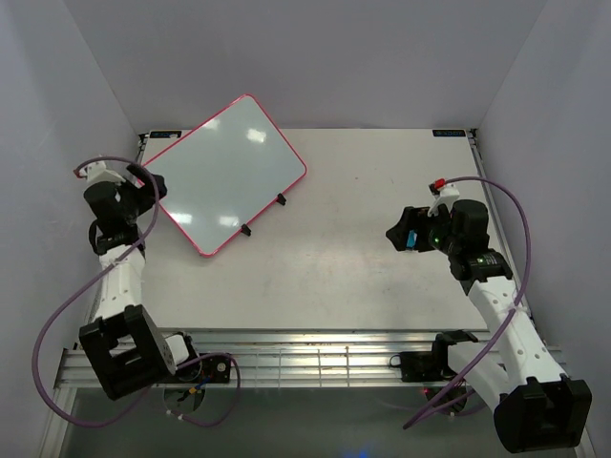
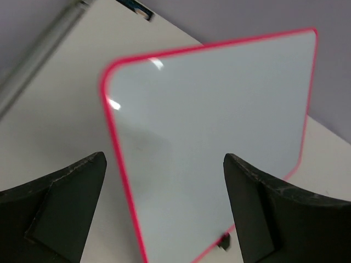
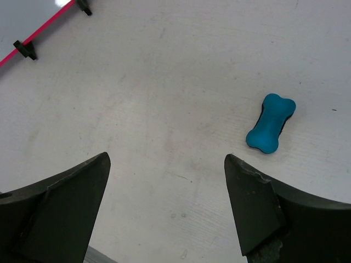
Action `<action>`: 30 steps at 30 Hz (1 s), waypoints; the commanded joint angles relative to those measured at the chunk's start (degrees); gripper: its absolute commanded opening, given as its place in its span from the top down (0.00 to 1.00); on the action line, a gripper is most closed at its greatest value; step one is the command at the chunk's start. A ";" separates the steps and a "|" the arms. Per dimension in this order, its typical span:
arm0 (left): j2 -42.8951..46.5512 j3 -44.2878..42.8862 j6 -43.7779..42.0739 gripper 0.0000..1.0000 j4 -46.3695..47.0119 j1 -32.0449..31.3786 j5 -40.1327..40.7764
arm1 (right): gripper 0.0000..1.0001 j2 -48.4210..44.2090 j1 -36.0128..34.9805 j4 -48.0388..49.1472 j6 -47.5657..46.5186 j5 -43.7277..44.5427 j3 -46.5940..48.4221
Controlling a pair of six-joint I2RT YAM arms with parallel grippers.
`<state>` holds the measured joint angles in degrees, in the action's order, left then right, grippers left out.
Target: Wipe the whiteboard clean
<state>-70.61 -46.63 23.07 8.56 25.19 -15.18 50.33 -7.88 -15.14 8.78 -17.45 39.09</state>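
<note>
The whiteboard (image 1: 227, 169), white with a pink-red frame and black feet, stands tilted at the back left of the table. Its face shows no writing. My left gripper (image 1: 150, 182) is open and empty at the board's left corner. In the left wrist view the board (image 2: 219, 126) fills the space between the fingers. My right gripper (image 1: 402, 233) is open and empty above the right side of the table. The blue bone-shaped eraser (image 3: 270, 130) lies on the table just right of its fingers. It also shows in the top view (image 1: 410, 239).
The board's lower edge and two black feet (image 3: 24, 49) show at the top left of the right wrist view. Grey walls close in the table at the back and sides. A metal rail (image 1: 315, 358) runs along the near edge. Purple cables loop beside both arms.
</note>
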 commanded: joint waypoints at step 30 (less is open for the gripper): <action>50.57 11.39 -10.06 0.02 -30.35 -33.98 29.95 | 0.10 -13.05 -0.29 -12.73 -2.00 16.14 13.47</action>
<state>-21.34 -36.05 12.80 -20.23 -8.10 13.28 39.81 -7.92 -27.77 8.58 -2.22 50.15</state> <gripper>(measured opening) 0.979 0.898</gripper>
